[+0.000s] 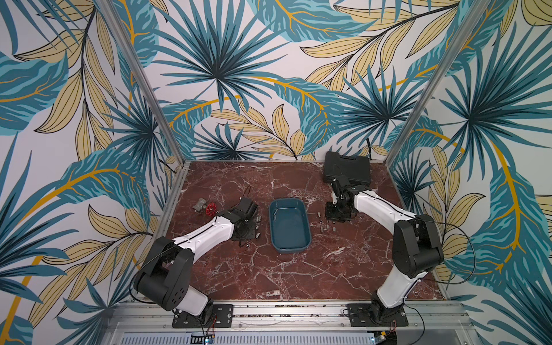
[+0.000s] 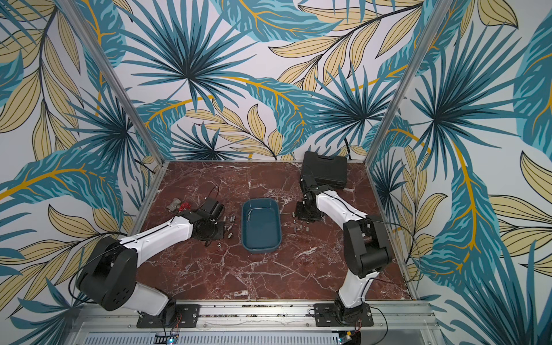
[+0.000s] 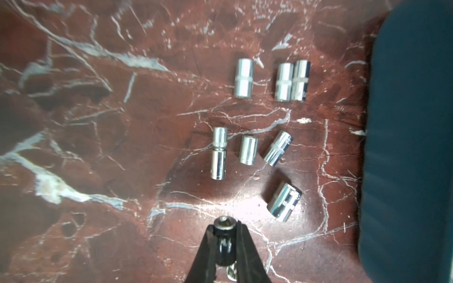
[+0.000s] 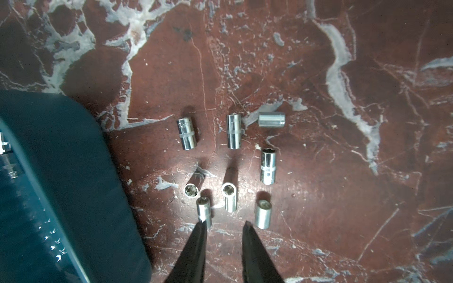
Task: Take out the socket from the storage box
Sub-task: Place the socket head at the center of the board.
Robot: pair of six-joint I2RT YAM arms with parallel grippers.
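The storage box [image 1: 305, 221] [image 2: 279, 222], a shallow teal bin, sits mid-table between both arms. My left gripper [image 3: 225, 226] hangs just left of the box and is shut on a small chrome socket [image 3: 224, 241], held end-on above the marble. Several loose sockets [image 3: 246, 150] lie on the table beyond it, beside the box wall [image 3: 407, 147]. My right gripper [image 4: 225, 223] is open over the marble right of the box, with nothing between its fingers. One lying socket [image 4: 204, 211] is next to a fingertip, among several others [image 4: 232, 133]. Small shiny pieces [image 4: 3, 144] show inside the box edge.
A black tool case [image 1: 348, 167] [image 2: 325, 168] stands at the back right, behind the right arm. A grey valve with a red handwheel [image 1: 206, 207] [image 2: 180, 206] lies at the left edge. One stray socket [image 1: 248, 245] lies in front of the left arm.
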